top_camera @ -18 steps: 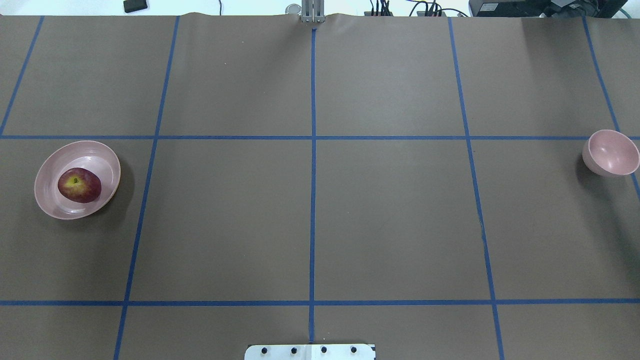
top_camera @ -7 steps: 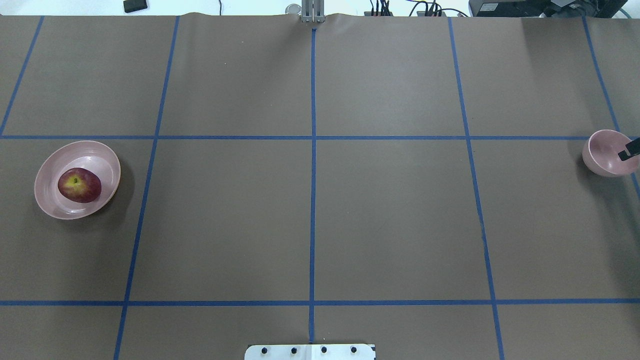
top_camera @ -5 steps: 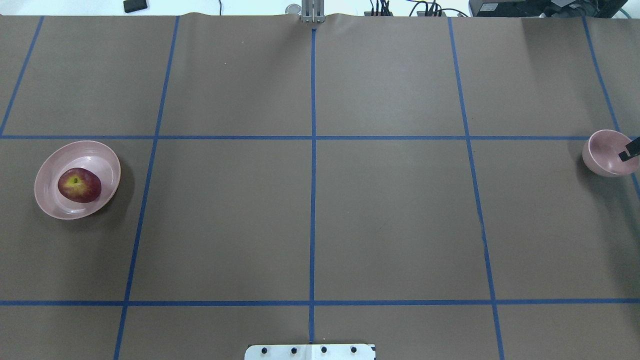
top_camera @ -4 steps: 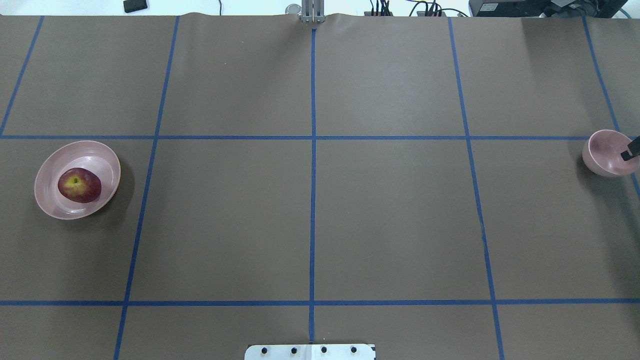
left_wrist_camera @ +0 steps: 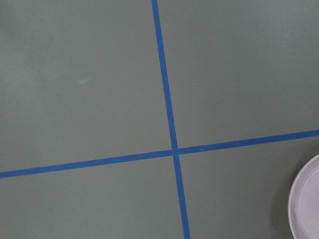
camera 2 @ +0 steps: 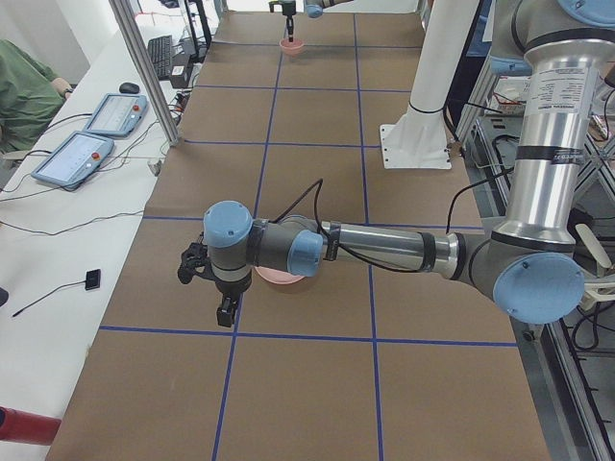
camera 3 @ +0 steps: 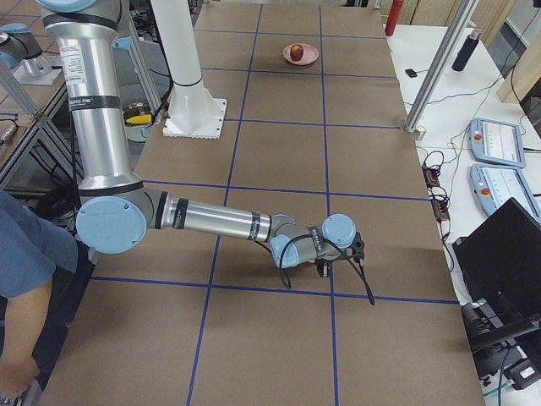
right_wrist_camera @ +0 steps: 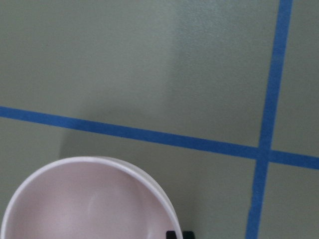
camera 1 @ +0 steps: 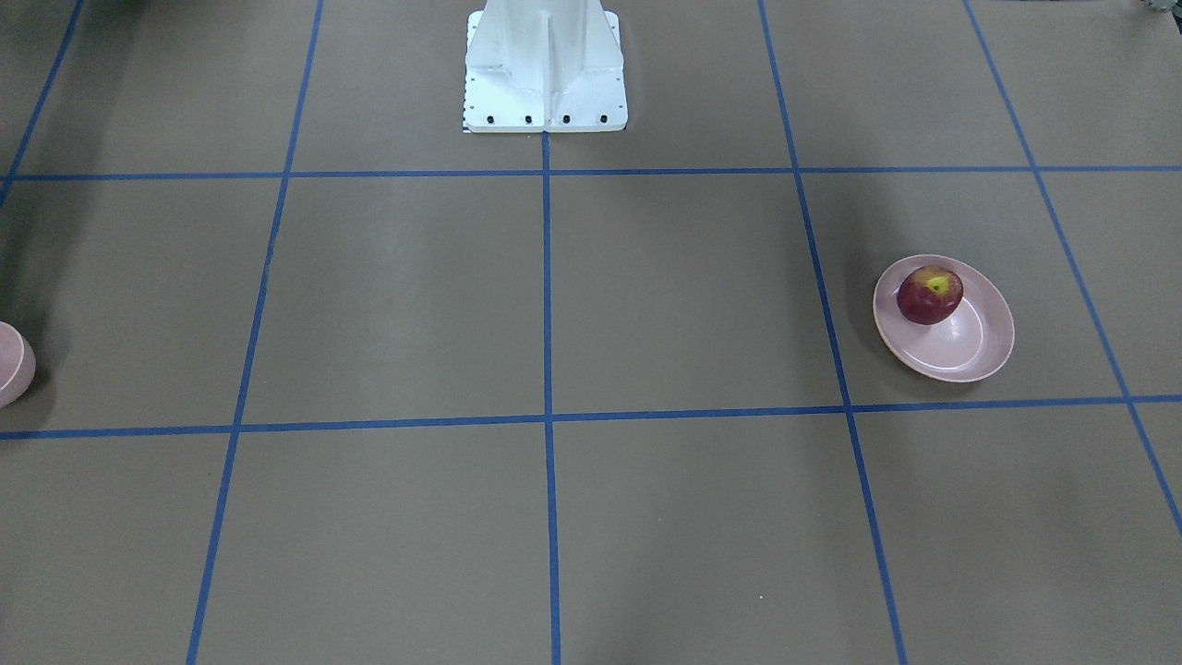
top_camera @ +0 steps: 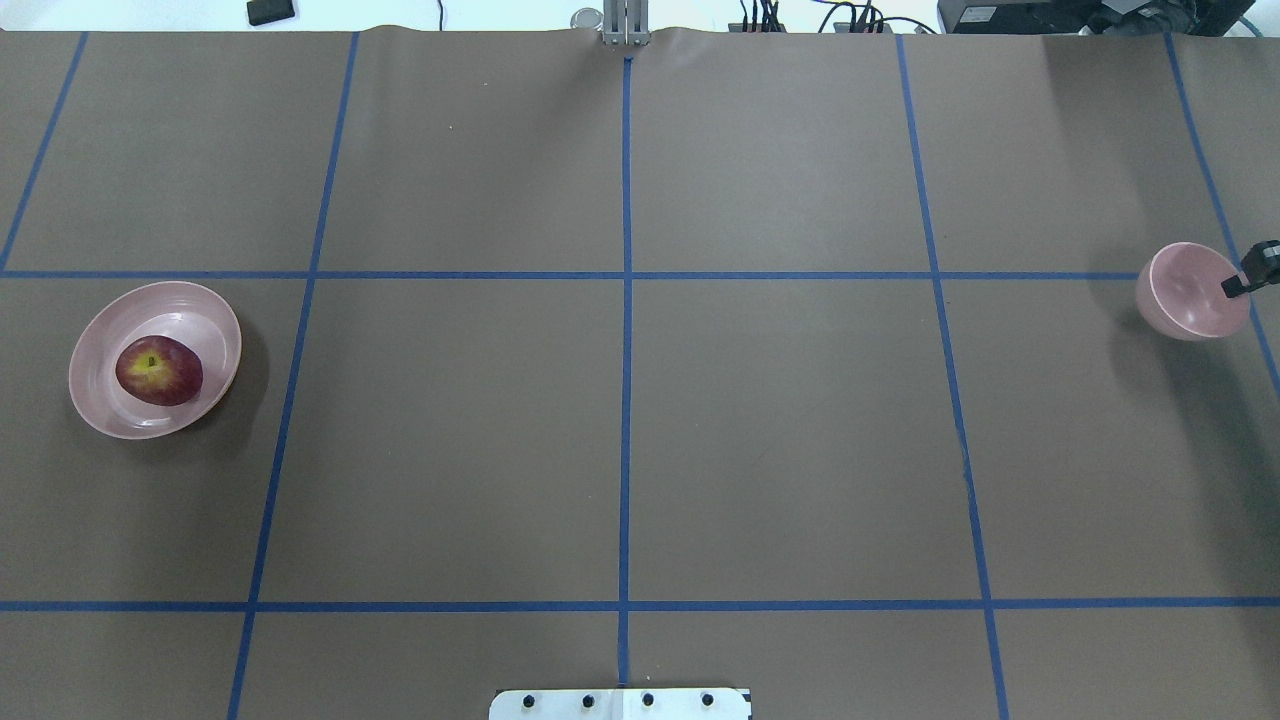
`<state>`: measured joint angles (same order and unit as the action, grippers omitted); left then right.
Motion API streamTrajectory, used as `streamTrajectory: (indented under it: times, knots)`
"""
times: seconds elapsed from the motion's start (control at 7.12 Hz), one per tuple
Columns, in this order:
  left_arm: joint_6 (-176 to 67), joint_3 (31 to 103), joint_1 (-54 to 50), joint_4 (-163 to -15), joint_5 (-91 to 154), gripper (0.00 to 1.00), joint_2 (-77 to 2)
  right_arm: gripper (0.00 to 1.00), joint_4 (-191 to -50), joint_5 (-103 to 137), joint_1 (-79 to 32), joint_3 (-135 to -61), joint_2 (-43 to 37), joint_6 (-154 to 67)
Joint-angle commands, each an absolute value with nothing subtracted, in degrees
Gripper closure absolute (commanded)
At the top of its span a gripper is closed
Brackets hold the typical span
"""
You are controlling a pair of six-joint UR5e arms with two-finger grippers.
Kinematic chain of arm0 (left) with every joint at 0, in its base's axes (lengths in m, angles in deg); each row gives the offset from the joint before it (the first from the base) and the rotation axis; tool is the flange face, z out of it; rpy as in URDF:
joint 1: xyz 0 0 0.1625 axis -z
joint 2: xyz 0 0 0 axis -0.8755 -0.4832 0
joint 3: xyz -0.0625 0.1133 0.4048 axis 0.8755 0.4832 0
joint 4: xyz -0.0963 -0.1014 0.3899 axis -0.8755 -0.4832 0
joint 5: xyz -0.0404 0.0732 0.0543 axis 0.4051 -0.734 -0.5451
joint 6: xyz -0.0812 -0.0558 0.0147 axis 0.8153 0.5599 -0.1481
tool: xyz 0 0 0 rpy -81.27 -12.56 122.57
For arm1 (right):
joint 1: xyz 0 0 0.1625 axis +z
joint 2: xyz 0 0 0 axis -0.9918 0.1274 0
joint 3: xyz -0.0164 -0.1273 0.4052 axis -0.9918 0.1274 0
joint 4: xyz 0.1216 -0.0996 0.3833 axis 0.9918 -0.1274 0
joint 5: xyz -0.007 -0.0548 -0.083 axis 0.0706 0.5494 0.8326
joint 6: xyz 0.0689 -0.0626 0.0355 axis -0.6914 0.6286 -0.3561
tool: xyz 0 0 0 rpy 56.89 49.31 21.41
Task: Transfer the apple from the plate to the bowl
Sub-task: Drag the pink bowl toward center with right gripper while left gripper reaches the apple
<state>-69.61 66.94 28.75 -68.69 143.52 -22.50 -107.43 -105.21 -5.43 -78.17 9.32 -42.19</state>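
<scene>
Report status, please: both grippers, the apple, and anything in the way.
Right gripper shut on the bowl rim. Left gripper near the plate, state not readable. Apple on the plate, untouched. No obstacle seen between plate and bowl.

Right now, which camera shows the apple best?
The overhead view: the apple sits whole and unblocked on the plate, stem dimple facing up. The front-facing view also shows it whole but smaller. The right side view shows it tiny and far. In the left side view the left arm covers it. Neither wrist camera catches it.
</scene>
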Motion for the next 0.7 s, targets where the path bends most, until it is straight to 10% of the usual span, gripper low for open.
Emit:
streamTrajectory:
  times: [0.0, 0.56]
  knots:
    - [-69.5, 67.0, 28.7, -68.9, 143.8, 0.02, -22.6, 1.0, -107.7, -108.3, -5.2, -80.5, 4.2, -49.9]
    - [-44.9, 73.9, 17.8, -68.7, 143.0, 0.02, -24.2, 1.0, -107.8, -105.0, -14.7, -89.2, -3.2, -73.8]
